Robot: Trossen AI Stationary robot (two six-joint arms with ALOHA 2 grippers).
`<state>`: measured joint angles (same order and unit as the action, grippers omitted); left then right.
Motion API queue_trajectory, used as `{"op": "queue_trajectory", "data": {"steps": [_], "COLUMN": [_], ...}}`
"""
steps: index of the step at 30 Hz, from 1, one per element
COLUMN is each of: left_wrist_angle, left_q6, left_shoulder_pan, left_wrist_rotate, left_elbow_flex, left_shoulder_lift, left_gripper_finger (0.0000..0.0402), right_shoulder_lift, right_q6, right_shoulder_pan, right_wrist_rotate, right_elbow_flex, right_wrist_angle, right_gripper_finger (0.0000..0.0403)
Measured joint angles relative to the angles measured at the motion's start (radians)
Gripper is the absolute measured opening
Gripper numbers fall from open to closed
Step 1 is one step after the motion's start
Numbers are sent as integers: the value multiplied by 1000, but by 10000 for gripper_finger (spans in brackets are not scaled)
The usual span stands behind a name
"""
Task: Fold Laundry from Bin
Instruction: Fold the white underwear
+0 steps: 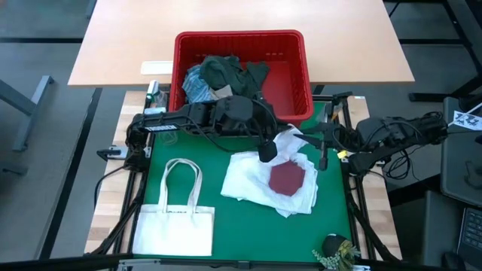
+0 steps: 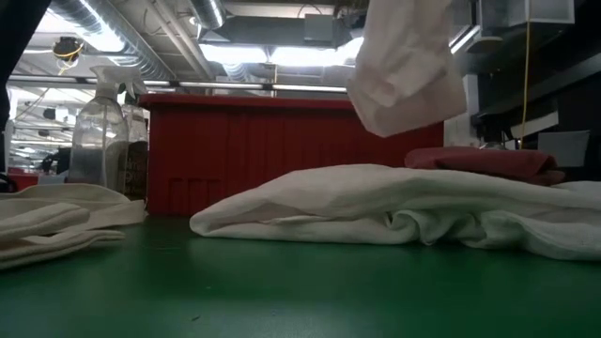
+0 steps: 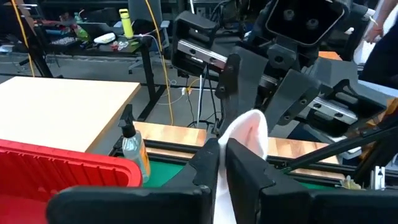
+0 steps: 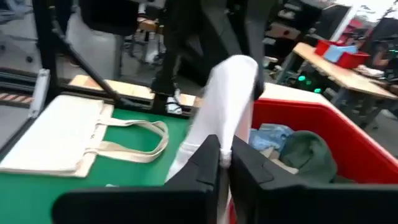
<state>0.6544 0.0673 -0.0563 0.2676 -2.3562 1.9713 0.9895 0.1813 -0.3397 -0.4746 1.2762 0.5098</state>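
A white garment [image 1: 290,139] hangs in the air above the green mat, between my two grippers. My left gripper [image 3: 222,155] reaches in from the table's left and is shut on it. Facing it from the right, my right gripper [image 4: 225,155] is shut on the same cloth. Below them, white laundry [image 1: 260,181] lies bunched on the mat, with a folded maroon piece [image 1: 287,179] resting on top. The red bin [image 1: 290,83] stands at the far edge and holds dark green [image 1: 226,71] and blue-striped [image 1: 197,84] garments. My left gripper pinches the white garment between its two fingers, coming nearly level from the table's left. A rounded fold of the cloth [image 3: 249,132] bulges out past the fingertips. The garment is lifted, and its lower edge [image 2: 408,122] hangs clear of the pile. My right gripper pinches a bunched strip of the same garment [image 4: 229,106] between its two fingers, coming nearly level from the table's right. The cloth runs on beyond the fingertips toward the other gripper. One layer or several, I cannot tell.
A flat white tote bag [image 1: 177,218] with handles lies on the mat's near left. A spray bottle [image 2: 99,131] stands by the bin's left side. A small plant-like object [image 1: 337,248] sits at the near right corner. The wooden table [image 1: 120,45] extends behind the bin.
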Motion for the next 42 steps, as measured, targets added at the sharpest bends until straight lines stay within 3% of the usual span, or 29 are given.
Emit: {"op": "queue_trajectory", "data": {"steps": [3,7,12,22,32,42], "left_wrist_angle": [3,9,80,316,234,-86], "left_q6": [-22,-86,-99,153,349,525], "left_shoulder_pan": [0,1,1,-1,-8,17], "left_wrist_rotate": [1,2,1,-2,-139,-181], "left_elbow_flex": [0,0,0,24,307,608], "left_shoulder_lift": [0,0,-1,50,72,72], "left_gripper_finger": [46,87,139,172,172,172], "right_shoulder_lift": [-9,-28,-73,-144,-156,-154], "right_q6": [-20,-94,-193,-395,-452,-454], "right_shoulder_pan": [0,0,0,0,0,0], "right_wrist_rotate": [15,39,133,241,262,269], "right_elbow_flex": [0,0,0,0,0,0], "right_wrist_angle": [38,91,191,347,463,497], "right_gripper_finger": [8,17,8,13,16,9]}}
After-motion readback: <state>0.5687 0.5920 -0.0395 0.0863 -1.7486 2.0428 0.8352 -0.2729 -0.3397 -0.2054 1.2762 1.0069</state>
